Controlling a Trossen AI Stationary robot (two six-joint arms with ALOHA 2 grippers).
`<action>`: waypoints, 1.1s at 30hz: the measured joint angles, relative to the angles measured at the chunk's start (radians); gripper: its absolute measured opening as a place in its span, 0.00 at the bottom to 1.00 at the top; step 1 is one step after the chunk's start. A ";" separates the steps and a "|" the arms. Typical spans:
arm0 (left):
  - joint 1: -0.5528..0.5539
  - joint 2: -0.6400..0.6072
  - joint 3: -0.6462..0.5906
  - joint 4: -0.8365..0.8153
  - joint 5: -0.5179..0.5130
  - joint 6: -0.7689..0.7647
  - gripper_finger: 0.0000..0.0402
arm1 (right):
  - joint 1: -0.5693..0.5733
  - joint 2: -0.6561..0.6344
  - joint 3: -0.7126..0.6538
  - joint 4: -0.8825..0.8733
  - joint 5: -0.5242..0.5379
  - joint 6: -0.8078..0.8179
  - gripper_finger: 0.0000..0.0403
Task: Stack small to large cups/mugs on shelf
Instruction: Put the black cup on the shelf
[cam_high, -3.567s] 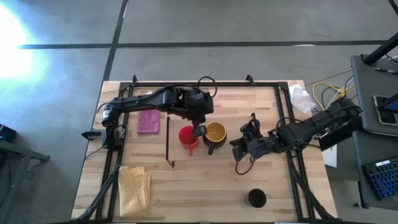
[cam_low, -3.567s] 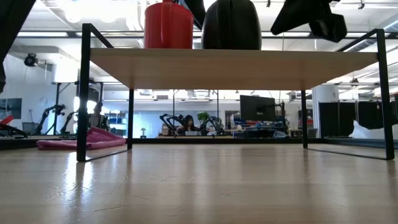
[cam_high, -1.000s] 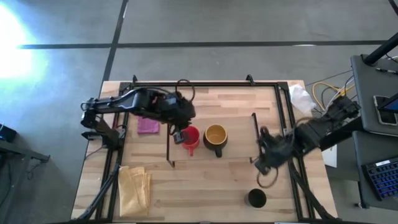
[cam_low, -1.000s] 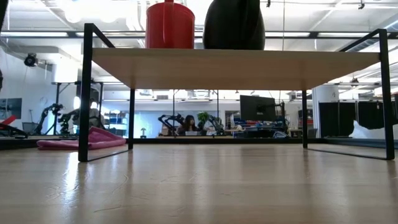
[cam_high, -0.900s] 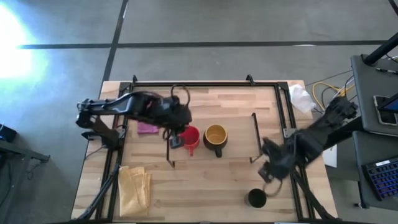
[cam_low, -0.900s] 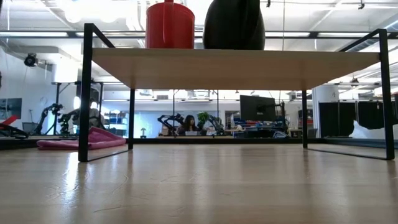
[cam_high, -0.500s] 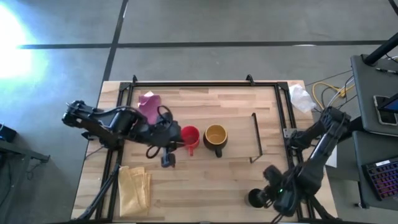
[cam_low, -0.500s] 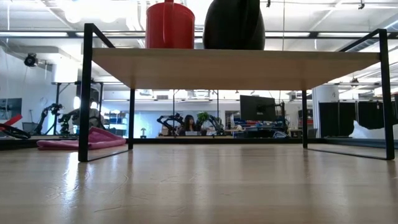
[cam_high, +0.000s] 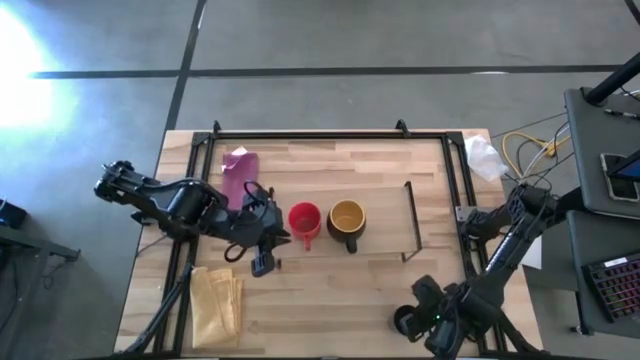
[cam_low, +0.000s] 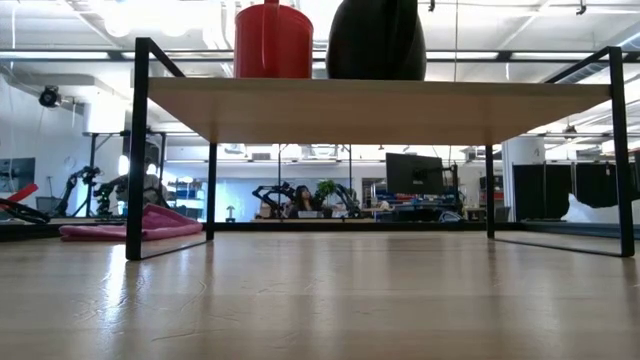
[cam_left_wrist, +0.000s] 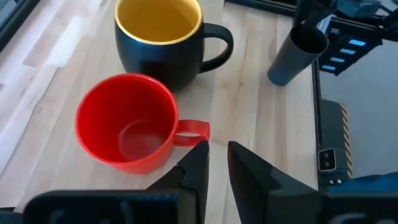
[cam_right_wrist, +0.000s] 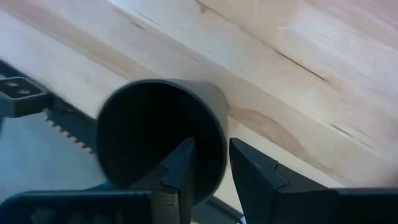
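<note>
A crumpled pink cloth (cam_high: 237, 170) lies near the light-wood desk's (cam_high: 340, 290) far left corner, a folded yellow cloth (cam_high: 216, 302) near its front left; white crumpled plastic (cam_high: 483, 157) sits at the right edge

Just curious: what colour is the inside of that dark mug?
Mustard yellow inside the dark mug, best seen in the left wrist view.

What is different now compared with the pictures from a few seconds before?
The left gripper has drawn back from the red cup toward the table's left side. The right gripper has swung from beside the yellow mug to the black cup at the front edge. Both mugs stayed on the shelf.
</note>
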 joint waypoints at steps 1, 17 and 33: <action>-0.003 0.000 0.000 0.000 0.000 0.000 0.11 | 0.000 0.007 -0.001 -0.003 0.000 0.000 0.23; -0.037 0.001 -0.008 -0.008 -0.006 -0.001 0.11 | 0.000 0.010 0.009 -0.080 0.002 -0.033 0.03; -0.044 0.002 -0.017 0.000 -0.034 -0.031 0.11 | -0.082 -0.056 0.389 -0.471 0.396 -0.292 0.02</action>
